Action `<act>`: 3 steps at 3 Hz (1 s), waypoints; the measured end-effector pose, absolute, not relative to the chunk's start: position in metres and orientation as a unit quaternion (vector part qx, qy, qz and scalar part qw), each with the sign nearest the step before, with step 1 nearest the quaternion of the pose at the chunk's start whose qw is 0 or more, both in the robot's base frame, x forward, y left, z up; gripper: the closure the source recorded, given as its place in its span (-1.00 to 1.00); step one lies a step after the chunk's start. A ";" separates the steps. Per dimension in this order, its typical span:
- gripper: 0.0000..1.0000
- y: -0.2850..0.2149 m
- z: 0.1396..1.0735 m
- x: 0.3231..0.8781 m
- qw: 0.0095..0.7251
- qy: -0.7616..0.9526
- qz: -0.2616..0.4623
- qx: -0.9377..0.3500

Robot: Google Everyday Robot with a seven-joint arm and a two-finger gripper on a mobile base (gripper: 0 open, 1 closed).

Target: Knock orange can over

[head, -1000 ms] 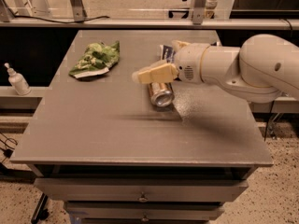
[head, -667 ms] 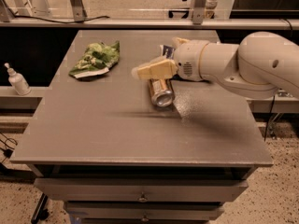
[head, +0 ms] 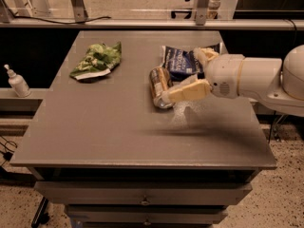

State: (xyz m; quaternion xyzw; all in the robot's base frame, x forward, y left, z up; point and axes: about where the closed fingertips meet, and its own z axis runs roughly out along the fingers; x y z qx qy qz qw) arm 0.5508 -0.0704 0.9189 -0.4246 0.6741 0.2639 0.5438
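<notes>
Centrally, right of the middle of the grey table [head: 114, 137], the orange can [head: 159, 83] lies on its side: a copper metal cylinder, its silver end facing the near edge, its label unreadable. My gripper [head: 184, 76] hovers just to its right, cream fingers [head: 189, 91] spread and grasping nothing. Toward the far right corner lies a glossy blue chip bag [head: 178, 61], its white print illegible; toward the far left corner lies a crumpled green bag [head: 96, 61].
</notes>
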 end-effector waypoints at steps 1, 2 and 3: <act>-1.00 -0.113 0.926 0.525 0.536 0.663 0.238 -0.465; -1.00 -0.145 0.943 0.512 0.529 0.649 0.214 -0.503; -1.00 -0.145 0.943 0.512 0.529 0.649 0.214 -0.503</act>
